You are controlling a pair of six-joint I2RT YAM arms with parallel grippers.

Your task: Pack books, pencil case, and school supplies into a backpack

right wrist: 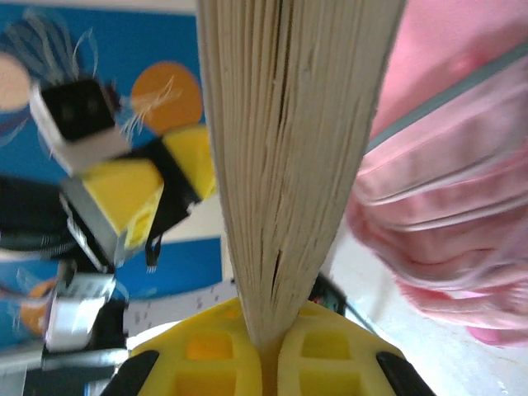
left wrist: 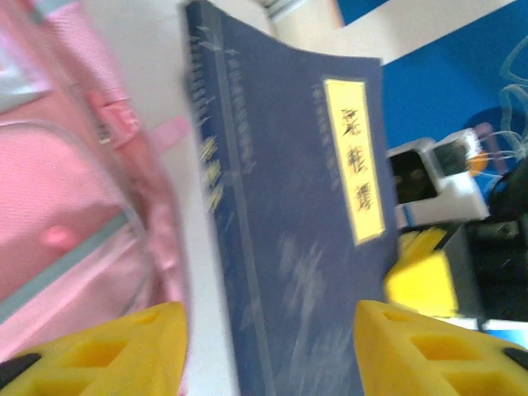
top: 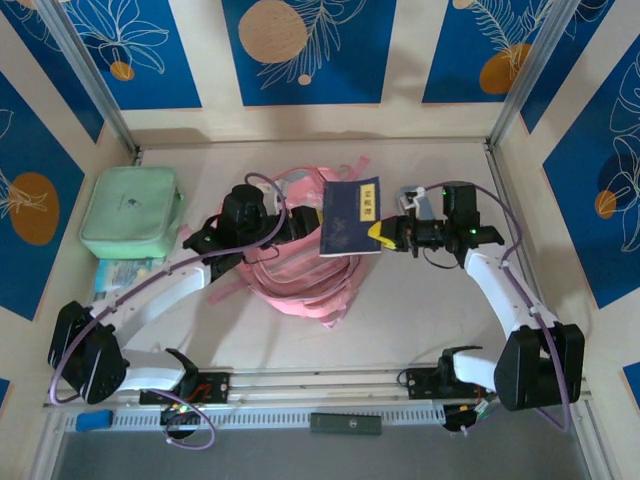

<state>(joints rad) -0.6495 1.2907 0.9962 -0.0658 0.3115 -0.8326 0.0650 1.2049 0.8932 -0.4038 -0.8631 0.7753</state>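
1. While the right hand point(right wrist: 264, 351) is clamped tight on the book point(top: 350, 217) by its page edge, the left hand point(left wrist: 268, 346) has its fingers spread roughly halfway, one on each side of the cover and not pinching it. So I'd say the right one is carrying it alone.
2. Book hangs lifted over the far right part of the backpack point(top: 300, 280), with its yellow label facing the top camera.
3. Step in hand, my guess: getting this book into the backpack.
4. Next move probably calls for the left hand to back clear of the cover and go hold an opening apart, while the right tips the book down into it. Can't tell whether any pocket is unzipped, tbh.
5. Surface point(top: 420, 320) is pale and plain, with a mint bag point(top: 130, 212) far left, apart from the backpack. Walls are pale boards with blue panels, white leaf drawings and orange discs.
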